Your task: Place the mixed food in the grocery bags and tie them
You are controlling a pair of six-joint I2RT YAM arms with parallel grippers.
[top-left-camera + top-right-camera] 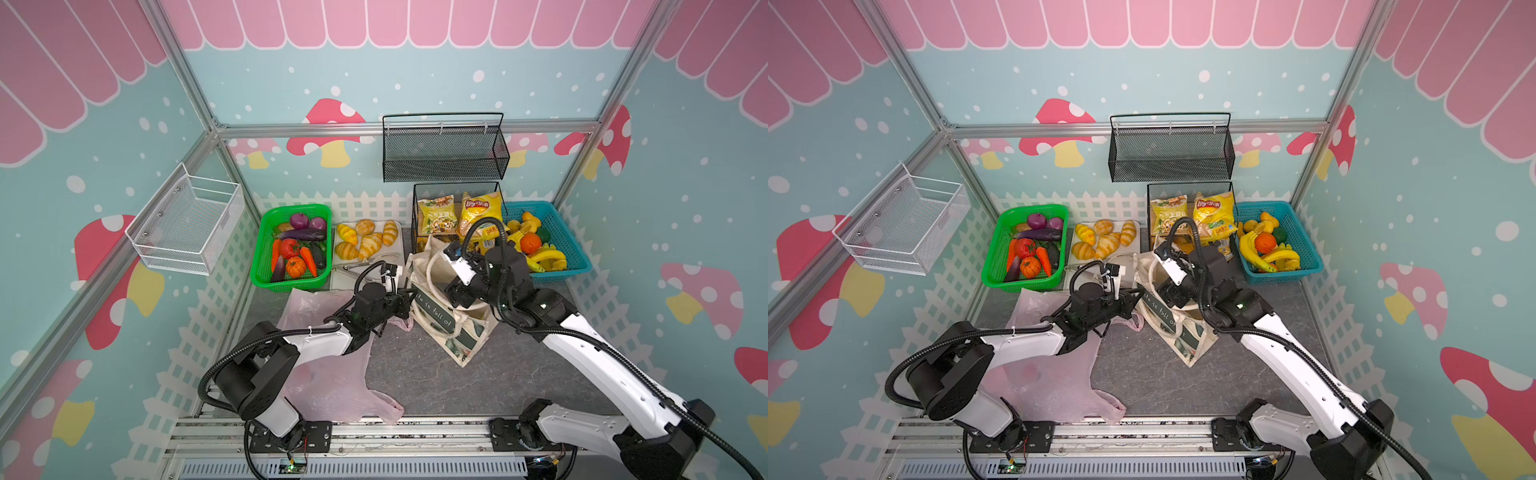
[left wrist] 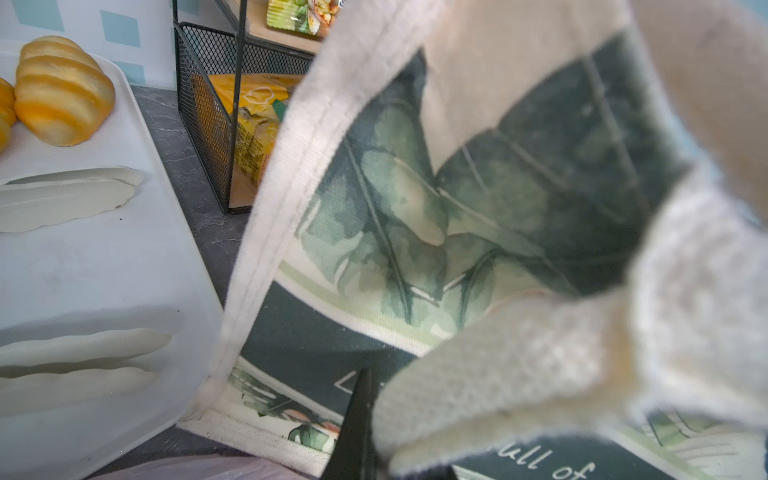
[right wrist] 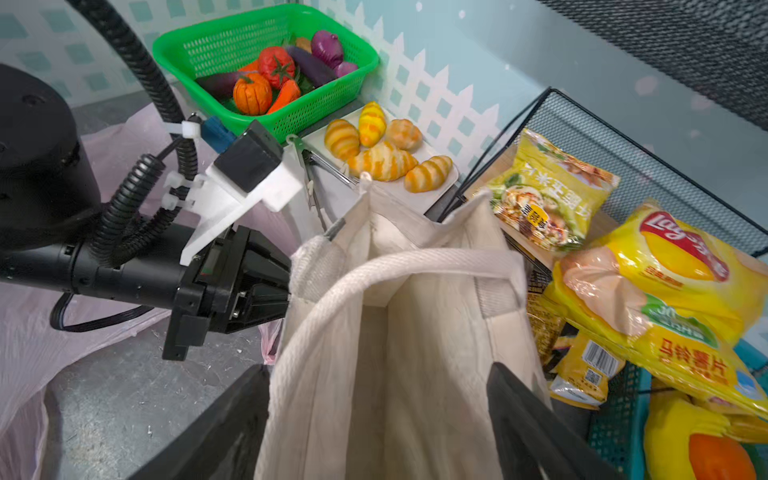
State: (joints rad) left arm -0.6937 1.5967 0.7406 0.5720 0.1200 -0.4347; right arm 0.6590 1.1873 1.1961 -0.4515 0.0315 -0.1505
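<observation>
Teal walls printed with pink mushrooms and a white picket fence close in a grey marbled desk (image 1: 436,386). Flat on it, partly under the left arm, lies the thin translucent pink plastic bag (image 1: 332,390), limp, with one handle loop toward the front edge. To its right stands the cream canvas tote (image 1: 457,336) with a green leaf print, a dark lettered panel and white woven handles. Its mouth gapes upward, just in front of a black wire-mesh rack (image 1: 416,216).

At the back left sits a green slotted plastic basket (image 1: 259,249), well apart from the tote. In the rack lean a yellow Lay's chip bag (image 1: 478,212) and, beside it, a green-yellow snack packet (image 1: 437,215).

The right claw (image 3: 376,370) hangs over the tote's mouth with its jaws spread wide apart; the tote's cloth and one handle pass between them. The left claw (image 3: 286,282) is pinched together on the tote's rim, where a handle is sewn on.

Inside the green basket lie a long purple eggplant (image 1: 302,235), an orange carrot (image 1: 308,259), a red toy tomato (image 1: 289,248) and a small ribbed orange pumpkin (image 1: 296,266), crowded against one another.
</observation>
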